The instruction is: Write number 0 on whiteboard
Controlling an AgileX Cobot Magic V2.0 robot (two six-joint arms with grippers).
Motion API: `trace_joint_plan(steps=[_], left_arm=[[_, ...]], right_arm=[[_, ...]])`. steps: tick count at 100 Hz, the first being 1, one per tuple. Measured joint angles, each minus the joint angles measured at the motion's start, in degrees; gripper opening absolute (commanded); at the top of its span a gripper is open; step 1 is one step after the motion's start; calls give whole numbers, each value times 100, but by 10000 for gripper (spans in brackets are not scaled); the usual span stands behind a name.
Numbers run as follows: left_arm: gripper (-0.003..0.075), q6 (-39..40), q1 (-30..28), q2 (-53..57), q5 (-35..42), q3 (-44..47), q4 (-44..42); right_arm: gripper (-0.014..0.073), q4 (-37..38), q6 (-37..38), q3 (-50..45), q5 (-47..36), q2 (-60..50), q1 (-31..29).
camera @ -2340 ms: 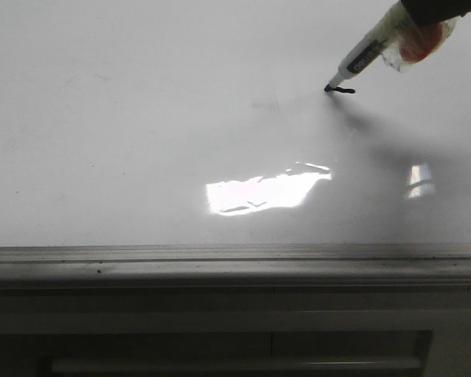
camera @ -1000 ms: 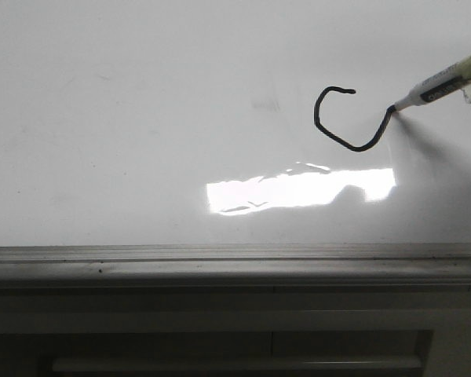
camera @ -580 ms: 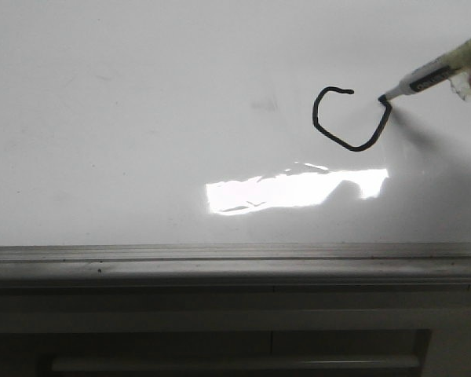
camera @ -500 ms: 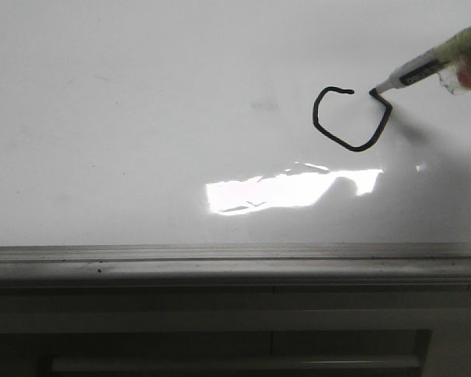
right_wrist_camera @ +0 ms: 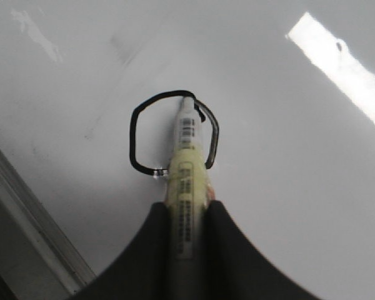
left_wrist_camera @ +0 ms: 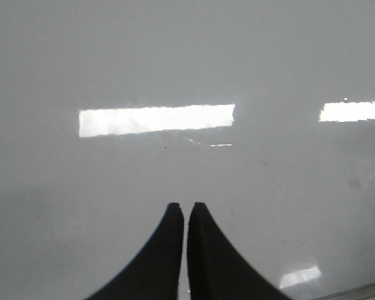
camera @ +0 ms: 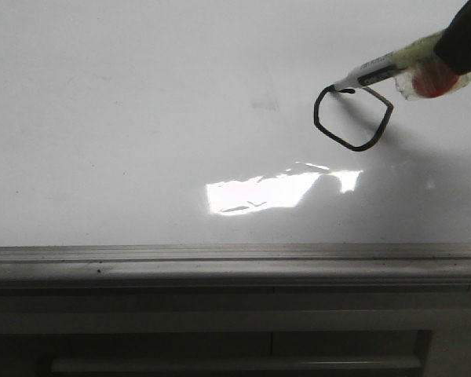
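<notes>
The whiteboard (camera: 141, 118) fills the front view, glossy white with a grey metal edge (camera: 220, 259) at the front. A lopsided black loop, the number 0 (camera: 322, 126), is drawn at the right; it also shows in the right wrist view (right_wrist_camera: 135, 140). My right gripper (right_wrist_camera: 187, 212) is shut on a pale marker (right_wrist_camera: 187, 169). In the front view the marker (camera: 377, 72) slants down from the upper right, with its tip at the loop's top left. My left gripper (left_wrist_camera: 185, 207) is shut and empty over bare board.
A bright light patch (camera: 259, 192) reflects on the board left of and below the loop. A faint grey smudge (camera: 264, 104) lies left of the loop. Below the board's front edge is a grey ledge (camera: 220, 314).
The marker tip went left along the loop's top to the starting stroke, closing the open hook into a loop. The right gripper came further into the front view.
</notes>
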State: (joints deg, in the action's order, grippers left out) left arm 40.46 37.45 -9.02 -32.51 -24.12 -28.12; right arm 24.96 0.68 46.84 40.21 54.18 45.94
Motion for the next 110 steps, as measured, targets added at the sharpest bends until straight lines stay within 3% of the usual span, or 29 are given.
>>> trace_joint_plan(steps=[16,25,32,42,47,59,78,93,110], left_arm=[[-19,4,0,0,96,0,31],[9,-519,0,-29,349,-49,411],[112,-1559,11,-221,375,-242,1154],[316,-3329,119,-820,29,-710,2459],[360,-4089,165,-1210,-284,-1033,2952],[350,-5671,302,-2120,-1046,-1742,3773],[350,-7400,534,-3080,-1890,-2543,4646],[349,-7920,795,-3625,-2532,-2829,4963],[349,-8020,1143,-3972,-2683,-2910,5001]], right_arm=[[-47,-165,0,737,162,-365,91],[-47,-355,0,1163,151,-620,251],[-47,-516,12,1306,151,-734,402],[-47,-765,12,1305,214,-664,717],[-47,-872,1,1282,239,-541,963],[-47,-1027,-19,1244,269,-87,1591],[-47,-1085,-25,1227,226,603,2491],[-47,-1085,-25,1227,-67,822,2947],[-47,-1096,-25,1227,-297,858,3147]])
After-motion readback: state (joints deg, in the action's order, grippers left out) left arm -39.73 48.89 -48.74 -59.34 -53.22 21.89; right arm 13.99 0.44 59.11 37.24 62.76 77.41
